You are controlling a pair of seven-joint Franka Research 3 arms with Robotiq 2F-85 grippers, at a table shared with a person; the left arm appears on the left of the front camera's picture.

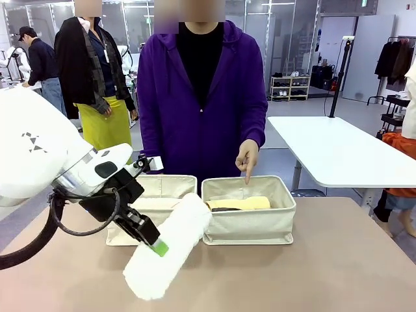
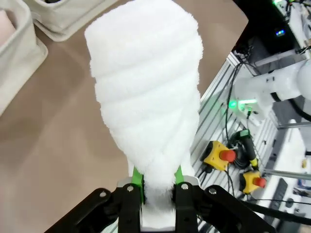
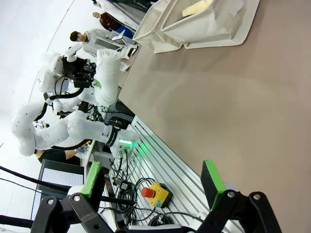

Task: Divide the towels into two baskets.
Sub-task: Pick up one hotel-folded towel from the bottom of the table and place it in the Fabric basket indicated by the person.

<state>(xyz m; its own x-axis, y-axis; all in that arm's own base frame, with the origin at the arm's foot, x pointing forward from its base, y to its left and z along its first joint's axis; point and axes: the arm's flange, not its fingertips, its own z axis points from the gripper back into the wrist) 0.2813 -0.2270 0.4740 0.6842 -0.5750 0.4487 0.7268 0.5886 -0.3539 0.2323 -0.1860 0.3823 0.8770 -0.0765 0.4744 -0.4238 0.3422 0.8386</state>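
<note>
Your left hand [image 1: 158,246] grips the white terry-cloth towel roll [image 1: 170,244]; a yellow towel roll [image 1: 250,203] already lies in the right-side cream canvas basket [image 1: 250,225].

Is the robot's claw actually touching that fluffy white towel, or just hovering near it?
Touching. In the left wrist view the left gripper has both green pads pressed into the narrow end of the white towel, pinching it.

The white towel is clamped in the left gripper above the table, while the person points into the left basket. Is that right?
Not quite. The left gripper does clamp the white towel above the table, but the person's hand points into the right basket, the one holding the yellow towel; the front view shows it.
</note>
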